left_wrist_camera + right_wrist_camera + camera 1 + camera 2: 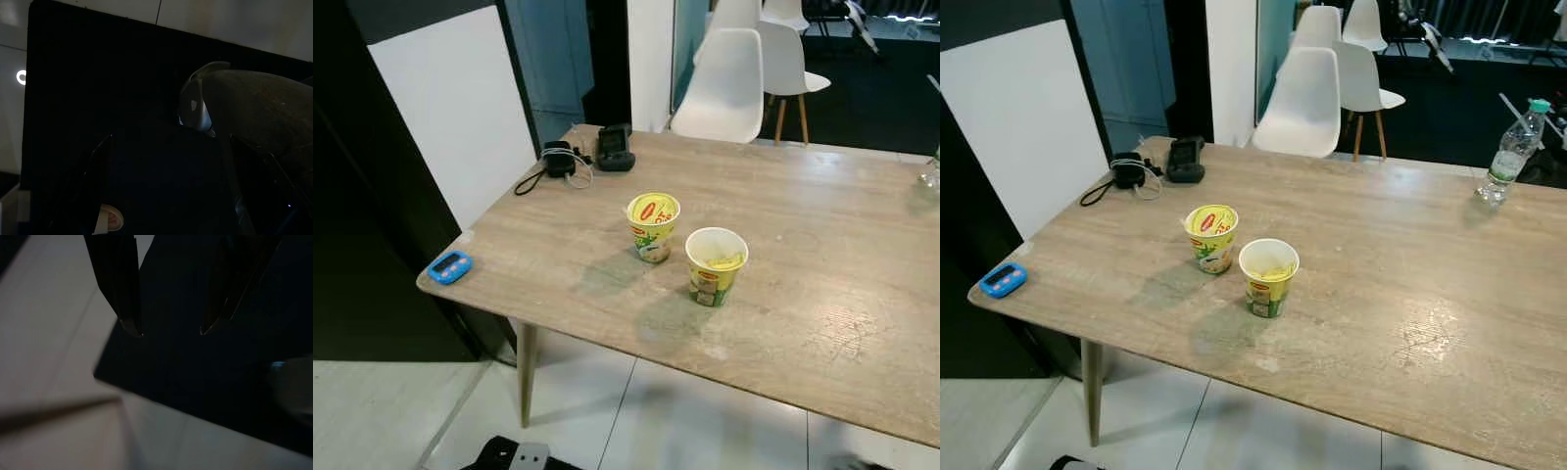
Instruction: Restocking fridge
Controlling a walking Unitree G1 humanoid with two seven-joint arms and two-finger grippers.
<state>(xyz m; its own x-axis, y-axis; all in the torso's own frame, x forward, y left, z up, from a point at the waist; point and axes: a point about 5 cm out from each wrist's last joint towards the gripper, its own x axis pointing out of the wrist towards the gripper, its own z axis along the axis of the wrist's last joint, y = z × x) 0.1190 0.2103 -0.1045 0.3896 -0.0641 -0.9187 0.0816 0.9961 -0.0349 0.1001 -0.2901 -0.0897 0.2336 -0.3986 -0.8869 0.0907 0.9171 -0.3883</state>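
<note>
Two yellow-and-green noodle cups stand side by side near the middle of a wooden table [822, 323]. The sealed cup [653, 226] has a yellow and red lid. To its right, the open cup [716, 264] shows pale contents inside. A clear water bottle [1510, 152] with a green cap stands at the table's far right edge. My right gripper [168, 330] hangs low over dark flooring, open with nothing between its fingers. The left wrist view is very dark; my left gripper's fingers [100, 156] are only faintly outlined.
A small blue device [449, 266] lies on the table's near left corner. A black charger with cable [556, 162] and a black handheld device [615, 147] sit at the far left end. White chairs [722, 88] stand behind the table. A white panel [450, 108] leans at left.
</note>
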